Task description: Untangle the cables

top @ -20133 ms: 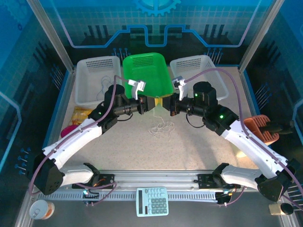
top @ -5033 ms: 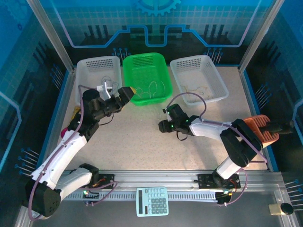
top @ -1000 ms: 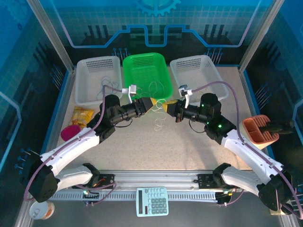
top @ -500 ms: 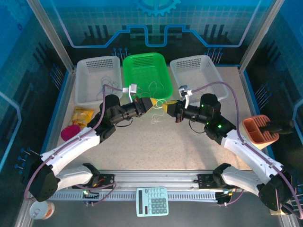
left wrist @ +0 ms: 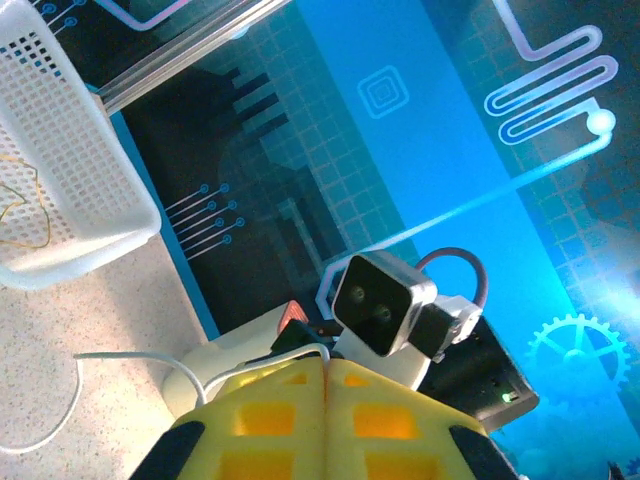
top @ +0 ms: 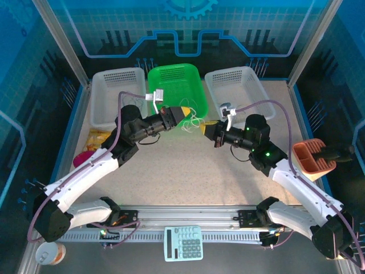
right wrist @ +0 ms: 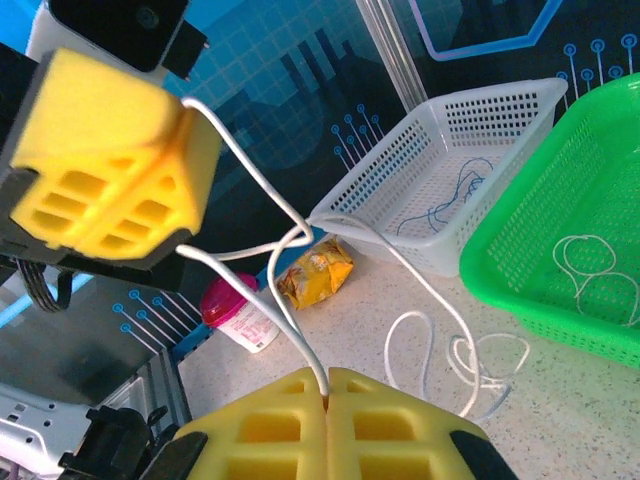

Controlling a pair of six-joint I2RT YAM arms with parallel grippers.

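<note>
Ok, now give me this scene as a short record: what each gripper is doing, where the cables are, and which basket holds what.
left gripper: shut on the white cable, by the green basket's front edge
right gripper: shut on the same white cable, over the table
white cable: strung between both grippers, crossing itself midway, loose loops on the table
green basket: whitish loops inside
left white basket: blue-grey cable inside
right white basket: yellowish cable inside
</note>
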